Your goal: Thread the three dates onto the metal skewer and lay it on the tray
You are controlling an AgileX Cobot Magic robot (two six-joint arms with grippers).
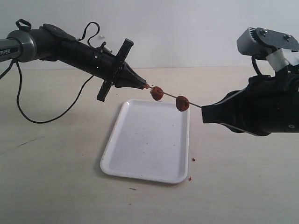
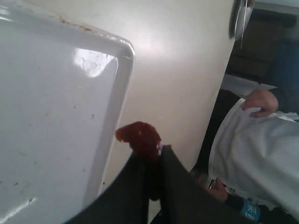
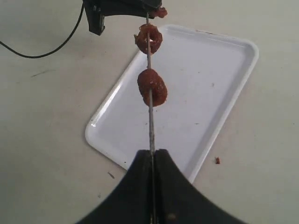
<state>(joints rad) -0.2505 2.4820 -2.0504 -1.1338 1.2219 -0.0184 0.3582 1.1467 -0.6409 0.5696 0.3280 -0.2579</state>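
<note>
My right gripper (image 1: 203, 112) is shut on the metal skewer (image 1: 191, 103) and holds it in the air above the far end of the white tray (image 1: 140, 149). Two dates sit on the rod: one (image 1: 182, 103) near the middle, one (image 1: 157, 93) close to the tip. In the right wrist view the skewer (image 3: 150, 121) leaves the shut right gripper (image 3: 152, 153) and runs through both dates (image 3: 152, 87) (image 3: 148, 38). My left gripper (image 1: 145, 87) is shut on a third date (image 2: 140, 137) at the skewer's tip. Whether the tip has pierced it I cannot tell.
A black cable (image 1: 42, 119) loops over the table at the left. Small red-brown crumbs (image 1: 192, 159) lie beside the tray's right rim. In the left wrist view a person in a white sleeve (image 2: 261, 154) sits beyond the table edge.
</note>
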